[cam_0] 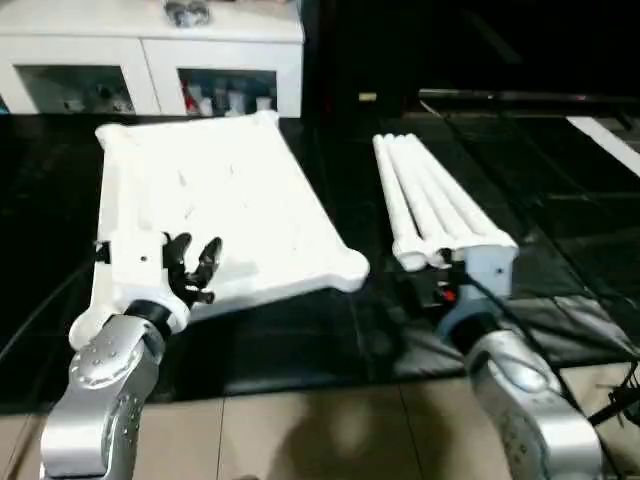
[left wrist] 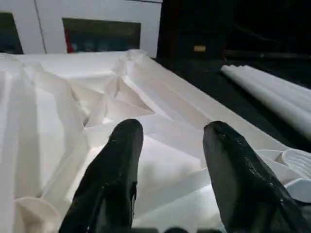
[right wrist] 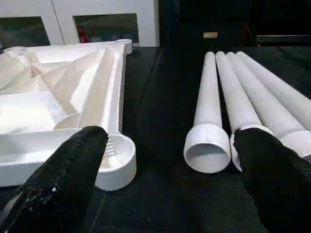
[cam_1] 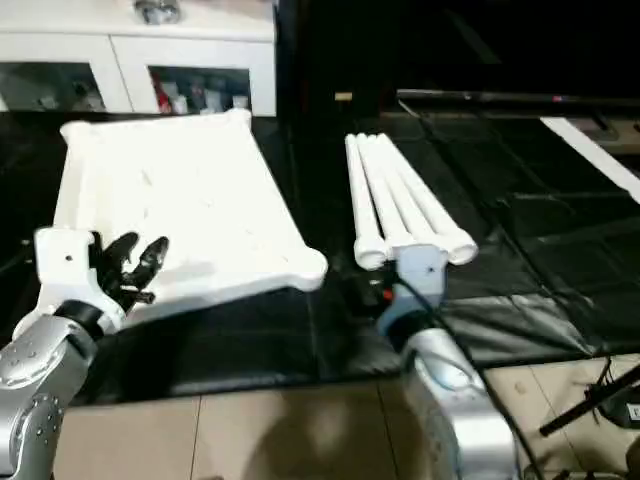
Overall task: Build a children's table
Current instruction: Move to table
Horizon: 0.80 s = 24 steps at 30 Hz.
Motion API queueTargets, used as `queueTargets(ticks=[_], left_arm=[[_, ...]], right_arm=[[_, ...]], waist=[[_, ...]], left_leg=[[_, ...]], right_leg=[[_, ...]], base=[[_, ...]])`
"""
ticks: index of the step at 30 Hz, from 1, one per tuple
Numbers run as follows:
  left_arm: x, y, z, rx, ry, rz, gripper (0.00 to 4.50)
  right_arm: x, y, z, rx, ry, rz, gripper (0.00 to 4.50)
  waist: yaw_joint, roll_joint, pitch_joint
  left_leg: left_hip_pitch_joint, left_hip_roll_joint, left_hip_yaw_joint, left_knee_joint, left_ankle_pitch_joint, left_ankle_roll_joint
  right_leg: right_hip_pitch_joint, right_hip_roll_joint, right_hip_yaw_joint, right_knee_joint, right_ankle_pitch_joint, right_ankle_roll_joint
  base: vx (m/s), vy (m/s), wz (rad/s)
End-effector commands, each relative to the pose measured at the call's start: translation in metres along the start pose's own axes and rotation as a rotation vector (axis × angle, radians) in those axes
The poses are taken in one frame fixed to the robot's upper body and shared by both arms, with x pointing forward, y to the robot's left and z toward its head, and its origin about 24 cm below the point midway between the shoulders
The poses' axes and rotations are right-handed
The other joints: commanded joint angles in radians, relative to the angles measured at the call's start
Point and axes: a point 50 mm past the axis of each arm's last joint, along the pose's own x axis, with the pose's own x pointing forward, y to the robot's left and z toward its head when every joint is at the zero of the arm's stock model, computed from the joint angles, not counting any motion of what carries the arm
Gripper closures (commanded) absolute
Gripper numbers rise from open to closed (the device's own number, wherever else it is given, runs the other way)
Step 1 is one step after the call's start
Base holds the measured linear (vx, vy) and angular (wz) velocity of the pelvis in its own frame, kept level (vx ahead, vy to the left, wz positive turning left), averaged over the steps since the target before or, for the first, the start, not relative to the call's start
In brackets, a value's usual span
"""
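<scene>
Left claw (cam_0: 193, 262) spread, both black fingers (left wrist: 114, 174) apart, holding nothing. It hovers over the near edge of the top (cam_0: 215, 195), toward the top's near-left corner. In the left wrist view the fingers point across the ribbed underside, ribs running diagonally out to a far corner.

Right claw (right wrist: 170, 160) also spread wide, holding nothing. In the right wrist view one finger (right wrist: 68, 172) sits just in front of the top's near-right corner socket (right wrist: 116, 162), the other in front of the open ends of the legs (right wrist: 228, 111). Black gap between socket and legs lies between the two fingers. From the head views the claw's white wrist housing (cam_0: 490, 262) is just at the near ends of the legs; cannot tell if it touches them.

Top lies underside up on a black mat (cam_0: 340, 330), left of centre, turned a bit so its near-right corner points toward the legs. Four legs lie side by side, touching, in a row to the right of the top, threaded open ends toward the robot, narrow ends away. Top and legs apart, no leg in a socket.

White cabinet (cam_0: 150, 60) with glass doors stands behind the top. Tan tile floor (cam_0: 320, 430) near the robot, in front of the mat.
</scene>
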Motion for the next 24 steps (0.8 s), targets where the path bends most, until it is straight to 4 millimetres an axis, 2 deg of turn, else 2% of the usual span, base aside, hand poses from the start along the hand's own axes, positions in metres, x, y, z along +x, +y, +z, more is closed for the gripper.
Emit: queueTargets(ticks=[1, 2, 3, 4, 5, 6, 7, 8, 10, 11, 12, 13, 14, 15, 16, 17, 18, 19, 20, 21, 22, 23, 24], left_arm=[[-0.001, 0.001, 0.007, 0.014, -0.030, 0.010, 2.23], [-0.001, 0.000, 0.008, 0.010, -0.036, 0.006, 2.23], [-0.001, 0.000, 0.008, 0.009, -0.042, -0.001, 2.23], [-0.001, -0.001, 0.009, 0.009, -0.046, -0.005, 2.23], [-0.002, -0.001, 0.009, 0.010, -0.047, -0.008, 2.23], [-0.002, -0.001, 0.009, 0.010, -0.047, -0.008, 2.23], [-0.001, -0.003, 0.010, 0.014, -0.059, -0.013, 2.23], [-0.001, -0.004, 0.011, 0.018, -0.064, -0.015, 2.23], [0.000, -0.004, 0.013, 0.050, -0.072, -0.019, 2.23], [0.001, -0.006, 0.015, 0.077, -0.078, -0.023, 2.23], [0.002, -0.006, 0.016, 0.066, -0.083, -0.023, 2.23], [0.002, -0.006, 0.017, 0.056, -0.088, -0.020, 2.23], [0.002, -0.006, 0.018, 0.053, -0.090, -0.019, 2.23], [0.002, -0.005, 0.018, 0.053, -0.091, -0.018, 2.23], [0.001, -0.005, 0.018, 0.050, -0.092, -0.019, 2.23], [0.001, -0.005, 0.018, 0.047, -0.092, -0.019, 2.23], [0.001, -0.005, 0.018, 0.047, -0.092, -0.020, 2.23], [0.000, -0.007, 0.016, 0.046, -0.086, -0.031, 2.23], [0.000, -0.007, 0.016, 0.046, -0.085, -0.031, 2.23], [-0.001, -0.010, 0.015, 0.041, -0.080, -0.049, 2.23], [-0.001, -0.011, 0.014, 0.040, -0.079, -0.054, 2.23], [-0.001, -0.012, 0.014, 0.041, -0.078, -0.057, 2.23], [-0.001, -0.012, 0.014, 0.040, -0.078, -0.060, 2.23]], right_arm=[[0.003, 0.001, 0.001, 0.002, 0.000, 0.010, 0.00], [0.003, 0.001, 0.001, 0.001, -0.001, 0.010, 0.00], [0.003, 0.001, 0.001, 0.000, -0.003, 0.009, 0.00], [0.003, 0.000, 0.002, -0.003, -0.008, 0.009, 0.00], [0.003, 0.000, 0.003, -0.007, -0.012, 0.009, 0.00], [0.003, 0.000, 0.003, -0.007, -0.012, 0.009, 0.00], [0.004, -0.001, 0.006, -0.022, -0.027, 0.018, 0.00], [0.005, 0.000, 0.009, -0.028, -0.033, 0.030, 0.00], [0.007, 0.001, 0.012, -0.050, -0.043, 0.047, 0.00], [0.008, 0.003, 0.013, -0.067, -0.046, 0.058, 0.00], [0.009, 0.004, 0.013, -0.076, -0.045, 0.067, 0.00], [0.010, 0.005, 0.013, -0.085, -0.044, 0.076, 0.00], [0.010, 0.005, 0.013, -0.085, -0.045, 0.077, 0.00], [0.011, 0.005, 0.013, -0.080, -0.046, 0.071, 0.00], [0.012, 0.004, 0.013, -0.055, -0.049, 0.052, 0.00], [0.012, 0.003, 0.013, -0.041, -0.051, 0.042, 0.00], [0.012, 0.002, 0.013, -0.038, -0.051, 0.040, 0.00], [0.012, 0.000, 0.012, -0.021, -0.049, 0.020, 0.00], [0.012, 0.000, 0.012, -0.021, -0.049, 0.020, 0.00], [0.013, -0.003, 0.013, -0.031, -0.046, 0.014, 0.00], [0.013, -0.003, 0.013, -0.036, -0.046, 0.013, 0.00], [0.013, -0.004, 0.014, -0.039, -0.045, 0.011, 0.00], [0.013, -0.004, 0.014, -0.042, -0.045, 0.009, 0.00]], waist=[[-0.013, 0.019, -0.021], [-0.016, 0.021, -0.022], [-0.020, 0.022, -0.025], [-0.019, 0.022, -0.025], [-0.019, 0.021, -0.023], [-0.019, 0.020, -0.021], [-0.019, 0.020, -0.020], [-0.023, 0.019, -0.018], [-0.033, 0.025, -0.006], [-0.022, 0.019, -0.002], [-0.002, 0.044, -0.005], [-0.016, 0.029, -0.022], [-0.012, 0.017, -0.019], [-0.006, 0.000, -0.003], [-0.017, 0.016, -0.007], [-0.009, 0.009, 0.013], [-0.011, 0.042, 0.022], [-0.051, 0.054, -0.024], [-0.051, 0.054, -0.024], [-0.048, 0.061, -0.029], [-0.047, 0.061, -0.024], [-0.048, 0.058, -0.024], [-0.055, 0.042, -0.030]], left_leg=[[0.032, 0.119, -0.083, -0.103, -0.557, -0.128], [0.032, 0.122, -0.086, -0.111, -0.597, -0.142], [0.025, 0.125, -0.088, -0.121, -0.617, -0.157], [0.023, 0.123, -0.084, -0.124, -0.612, -0.163], [0.028, 0.121, -0.081, -0.123, -0.630, -0.163], [0.034, 0.119, -0.079, -0.119, -0.656, -0.157], [0.037, 0.118, -0.077, -0.117, -0.669, -0.153], [0.046, 0.116, -0.074, -0.113, -0.709, -0.139], [0.071, 0.110, -0.070, -0.113, -0.811, -0.133], [-0.013, 0.075, -0.087, -0.147, -0.809, -0.105], [-0.078, 0.036, -0.058, -0.190, -0.777, -0.077], [-0.053, 0.025, -0.055, -0.153, -0.655, -0.027], [-0.022, 0.028, -0.055, -0.097, -0.576, -0.010], [0.004, 0.065, -0.055, 0.054, -0.349, 0.055], [0.024, 0.098, -0.068, 0.081, -0.183, 0.036], [0.016, 0.108, -0.065, 0.047, -0.212, 0.018], [0.085, 0.125, -0.071, -0.073, -0.467, -0.042], [0.196, 0.200, -0.165, -0.154, -0.670, -0.093], [0.196, 0.200, -0.165, -0.154, -0.670, -0.093], [0.198, 0.183, -0.156, -0.142, -0.592, -0.014], [0.182, 0.161, -0.118, -0.146, -0.499, 0.025], [0.176, 0.153, -0.101, -0.153, -0.464, 0.042], [0.181, 0.139, -0.079, -0.154, -0.374, 0.079]], right_leg=[[-0.013, -0.109, 0.051, -0.132, -0.623, -0.073], [-0.011, -0.104, 0.048, -0.127, -0.568, -0.076], [-0.002, -0.103, 0.047, -0.115, -0.456, -0.088], [0.000, -0.109, 0.050, -0.111, -0.407, -0.095], [0.000, -0.112, 0.052, -0.113, -0.426, -0.095], [0.002, -0.119, 0.053, -0.122, -0.494, -0.087], [0.004, -0.120, 0.052, -0.127, -0.530, -0.081], [0.010, -0.113, 0.042, -0.138, -0.609, -0.067], [0.014, -0.087, 0.007, -0.152, -0.698, -0.046], [0.091, -0.097, -0.029, -0.146, -0.699, -0.034], [0.165, -0.074, -0.042, -0.070, -0.681, -0.026], [0.161, -0.095, -0.028, -0.098, -0.664, -0.027], [0.138, -0.154, -0.015, -0.170, -0.756, -0.042], [0.133, -0.282, 0.007, -0.273, -0.906, -0.104], [0.135, -0.271, 0.046, -0.257, -0.886, -0.156], [0.146, -0.234, 0.009, -0.245, -0.856, -0.165], [0.094, -0.085, -0.060, -0.168, -0.688, -0.151], [0.016, -0.006, -0.037, 0.033, -0.296, -0.105], [0.016, -0.006, -0.037, 0.033, -0.296, -0.105], [-0.041, -0.006, -0.030, 0.092, -0.082, -0.001], [-0.060, -0.001, -0.043, 0.104, -0.012, -0.002], [-0.064, -0.001, -0.049, 0.102, 0.023, -0.011], [-0.084, -0.009, -0.051, 0.081, 0.089, -0.022]], base=[[-0.078, -0.001, -0.09], [-0.051, 0.018, -0.07], [-0.051, 0.018, -0.07], [0.000, 0.000, 0.00], [0.000, 0.000, 0.00], [0.000, 0.000, 0.00], [0.000, 0.000, 0.00], [0.000, 0.000, 0.00], [0.000, 0.000, 0.00], [0.000, 0.000, 0.00], [0.000, 0.000, 0.00], [0.044, 0.003, 0.45], [0.070, -0.007, 0.64], [0.070, -0.007, 0.64], [0.093, 0.038, 0.56], [0.118, 0.066, 0.29], [0.118, 0.066, 0.29], [0.146, 0.067, 0.23], [0.176, 0.059, 0.15], [0.176, 0.059, 0.15], [0.190, 0.051, 0.03], [0.093, 0.026, 0.00], [0.189, 0.037, -0.01]])
